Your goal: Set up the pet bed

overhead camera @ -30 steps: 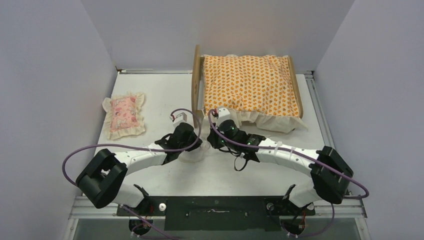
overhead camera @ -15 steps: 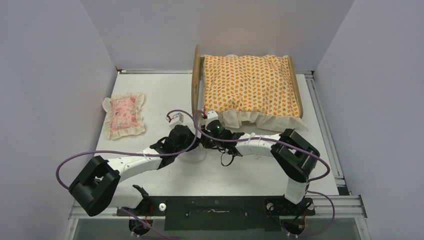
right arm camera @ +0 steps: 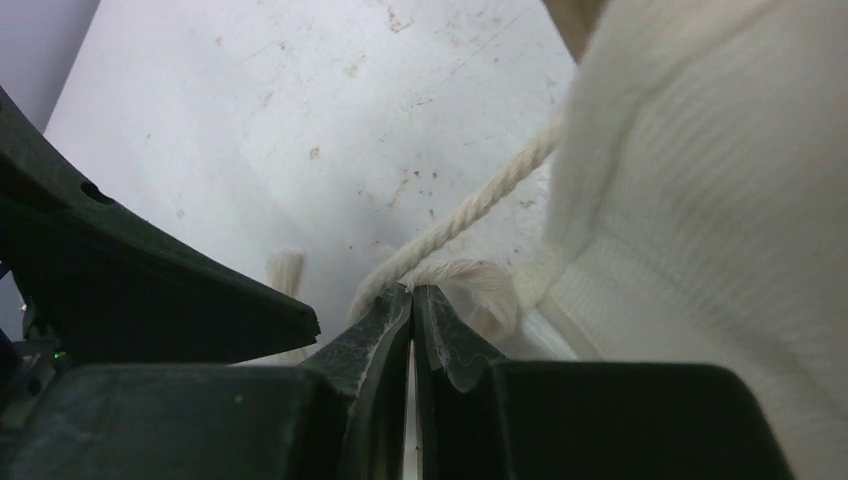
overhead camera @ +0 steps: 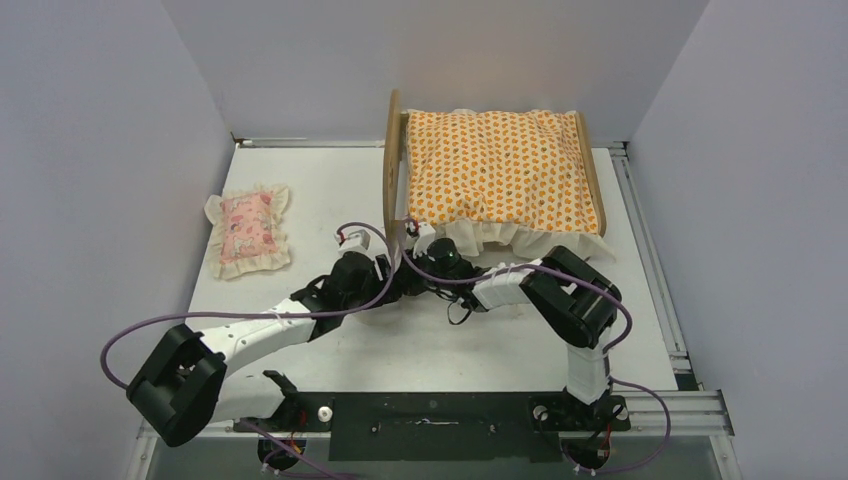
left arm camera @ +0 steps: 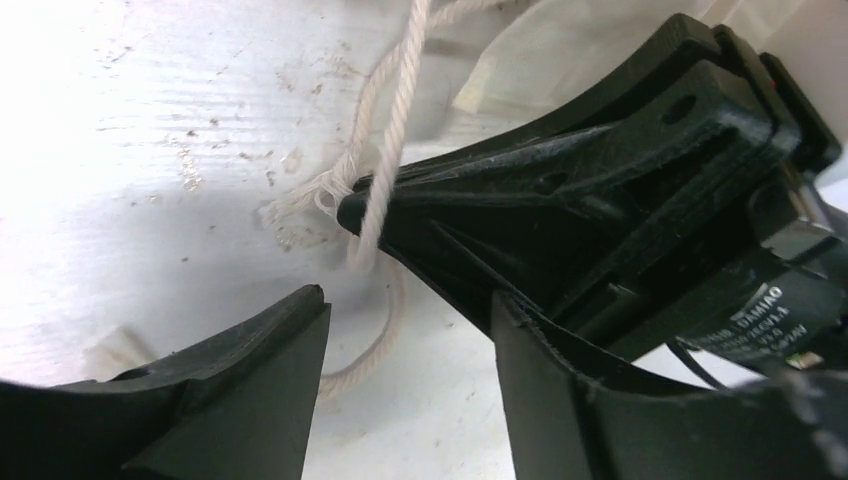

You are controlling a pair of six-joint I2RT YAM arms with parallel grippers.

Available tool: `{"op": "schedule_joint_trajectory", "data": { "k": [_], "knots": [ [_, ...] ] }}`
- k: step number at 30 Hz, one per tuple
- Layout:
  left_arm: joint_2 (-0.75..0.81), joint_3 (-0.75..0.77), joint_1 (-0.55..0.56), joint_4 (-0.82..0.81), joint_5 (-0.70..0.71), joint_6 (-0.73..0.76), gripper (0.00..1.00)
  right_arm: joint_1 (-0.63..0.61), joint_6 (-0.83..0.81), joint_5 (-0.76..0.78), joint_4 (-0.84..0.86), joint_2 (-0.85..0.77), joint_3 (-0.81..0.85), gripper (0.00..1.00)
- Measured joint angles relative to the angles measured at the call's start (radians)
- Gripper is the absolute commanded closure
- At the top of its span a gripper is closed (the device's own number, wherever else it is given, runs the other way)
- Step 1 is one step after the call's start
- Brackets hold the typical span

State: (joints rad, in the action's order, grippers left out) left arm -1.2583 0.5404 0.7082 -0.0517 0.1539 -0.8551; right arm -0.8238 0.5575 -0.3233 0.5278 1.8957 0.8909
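Note:
The pet bed (overhead camera: 392,165) stands at the back of the table, plywood headboard on the left, with the orange-patterned cushion (overhead camera: 500,170) lying on it. The two grippers meet low at the bed's near-left corner. My right gripper (right arm camera: 412,290) is shut, its tips pinching a white cord (right arm camera: 470,215) by its frayed end, beside the cushion's white ruffle (right arm camera: 700,200). My left gripper (left arm camera: 408,300) stands open right in front of it. That cord (left arm camera: 390,130) hangs over the right gripper's black fingertips (left arm camera: 350,210) and curls on the table between my left fingers (left arm camera: 250,370).
A small pink frilled pillow (overhead camera: 247,228) lies at the left of the white table (overhead camera: 320,190). Grey walls close in on the left, right and back. The right arm's elbow (overhead camera: 575,295) folds up near the bed's front ruffle. Purple cables loop from both arms.
My left gripper has opened from shut. The right arm has folded inward, its elbow swinging left toward the bed, and its gripper stays shut at the bed's corner.

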Motion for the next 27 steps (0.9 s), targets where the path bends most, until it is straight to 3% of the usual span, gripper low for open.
{"op": "schedule_joint_trajectory", "data": {
  "k": [8, 11, 17, 27],
  "knots": [
    [0.145, 0.04, -0.047, 0.166, -0.002, 0.076, 0.38, 0.0, 0.048, -0.107, 0.176, 0.083, -0.019, 0.95],
    [0.163, 0.04, -0.105, 0.188, -0.001, 0.069, 0.44, 0.0, 0.066, -0.127, 0.213, 0.11, -0.027, 0.95],
    [0.045, 0.046, -0.214, 0.239, -0.023, 0.023, 0.51, 0.0, 0.084, -0.144, 0.249, 0.113, -0.033, 0.95],
    [-0.156, 0.115, -0.219, 0.281, -0.08, -0.008, 0.58, 0.0, 0.087, -0.154, 0.264, 0.115, -0.033, 0.95]
  ]
}}
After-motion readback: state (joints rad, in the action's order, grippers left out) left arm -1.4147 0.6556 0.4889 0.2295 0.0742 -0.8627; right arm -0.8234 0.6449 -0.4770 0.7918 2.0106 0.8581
